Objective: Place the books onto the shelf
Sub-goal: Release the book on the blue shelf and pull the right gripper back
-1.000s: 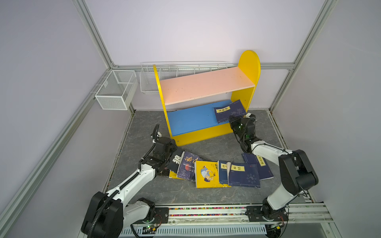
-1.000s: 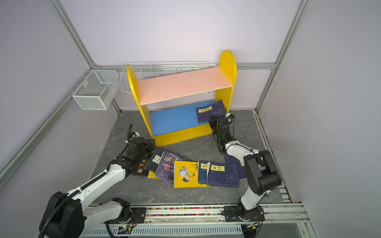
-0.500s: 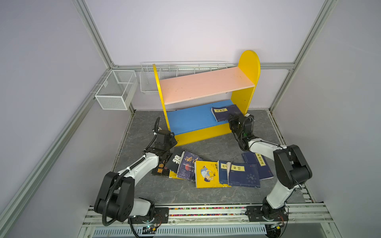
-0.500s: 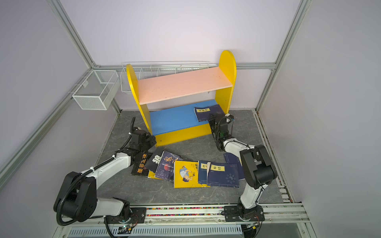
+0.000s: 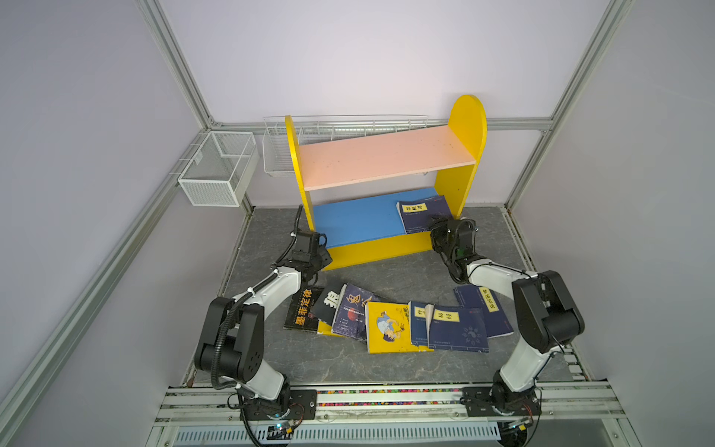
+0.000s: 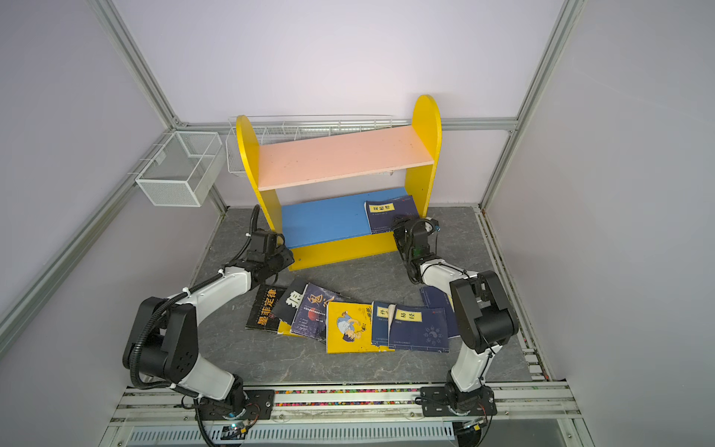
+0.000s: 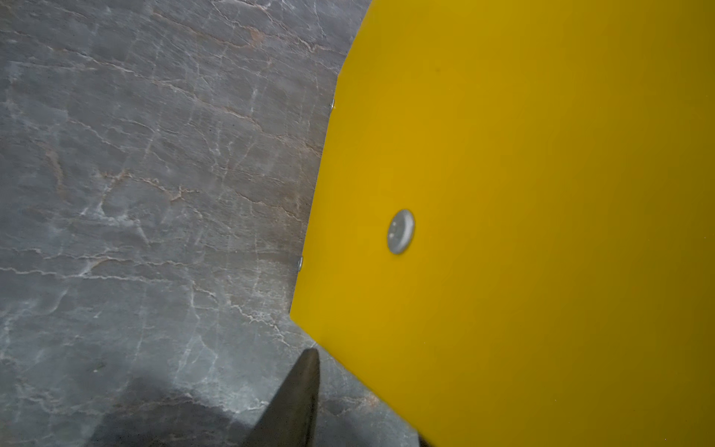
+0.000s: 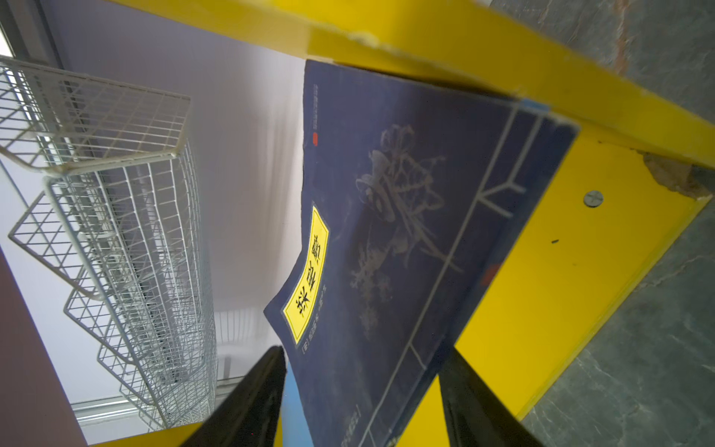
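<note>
Navy book (image 5: 421, 213) flat on the blue lower board (image 5: 356, 222) of the shelf (image 5: 466, 127), tucked into the right end, centre right of both top views. Right tool (image 8: 363, 352) right at its near edge, with jaws gaping wide on either side and pinching nothing. One in, then! Pink upper board (image 5: 383, 158) bare. Plenty left, though: black cover (image 5: 303, 311), yellow cartoon one (image 5: 387, 329) and more navy ones (image 5: 458, 329) fanned out overlapping on the grey counter (image 5: 387, 278), lower middle of frame, all well short of the shelf. Left tool (image 5: 323, 255) parked low at the shelf's front left corner, touching no book; can't tell whether open or closed, with only one finger in the wrist view. Early days by the look of it, with the bulk of the pile yet to go
</note>
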Motion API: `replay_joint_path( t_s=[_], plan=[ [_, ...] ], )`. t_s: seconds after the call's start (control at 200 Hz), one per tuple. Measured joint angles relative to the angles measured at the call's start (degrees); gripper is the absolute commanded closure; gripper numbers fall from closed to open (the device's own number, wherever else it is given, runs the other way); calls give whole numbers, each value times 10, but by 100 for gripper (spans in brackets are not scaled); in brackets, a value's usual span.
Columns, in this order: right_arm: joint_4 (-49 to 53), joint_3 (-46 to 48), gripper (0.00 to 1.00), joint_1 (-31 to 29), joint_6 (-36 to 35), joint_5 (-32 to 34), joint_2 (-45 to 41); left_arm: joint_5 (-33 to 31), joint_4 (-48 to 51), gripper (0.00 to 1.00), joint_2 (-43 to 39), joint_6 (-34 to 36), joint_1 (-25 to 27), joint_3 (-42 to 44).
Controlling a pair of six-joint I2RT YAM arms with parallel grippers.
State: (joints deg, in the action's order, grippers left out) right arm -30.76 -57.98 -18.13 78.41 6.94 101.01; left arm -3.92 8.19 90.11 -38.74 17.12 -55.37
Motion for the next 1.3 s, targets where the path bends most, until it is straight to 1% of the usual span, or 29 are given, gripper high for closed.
replay_joint_path(
  t_s=[0.16, 0.255, 0.325, 0.4, 0.485, 0.57, 0.645, 0.75, 0.845, 0.95, 1.075, 1.3],
  plan=[
    [43, 0, 34, 3, -47, -23, -34, 26, 3, 49, -1, 16, -5, -2],
    [87, 1, 36, 3, -84, -33, -75, 38, 2, 46, -11, 21, -5, -1],
    [128, -1, 45, 3, -113, -40, -105, 40, -1, 43, -33, 24, -2, 9],
    [188, -17, 54, 4, -158, -56, -123, 26, -17, 39, -70, 26, 4, 18],
    [266, -54, 69, 4, -213, -72, -121, 4, -28, 35, -117, 34, 19, 24],
    [334, -90, 84, 1, -268, -83, -116, -17, -33, 35, -155, 38, 37, 34],
    [371, -104, 92, 0, -298, -88, -111, -50, -31, 35, -182, 49, 62, 51],
    [420, -124, 93, 0, -319, -98, -89, -92, -28, 35, -205, 67, 110, 81],
    [460, -164, 94, 1, -331, -113, -47, -103, -28, 35, -213, 69, 141, 107],
    [490, -205, 94, 1, -341, -126, -7, -106, -29, 37, -216, 55, 152, 131],
    [514, -236, 93, 1, -351, -128, 16, -111, -32, 37, -215, 31, 165, 151],
    [529, -292, 94, 3, -362, -125, 51, -113, -32, 37, -215, 8, 182, 156]
  ],
)
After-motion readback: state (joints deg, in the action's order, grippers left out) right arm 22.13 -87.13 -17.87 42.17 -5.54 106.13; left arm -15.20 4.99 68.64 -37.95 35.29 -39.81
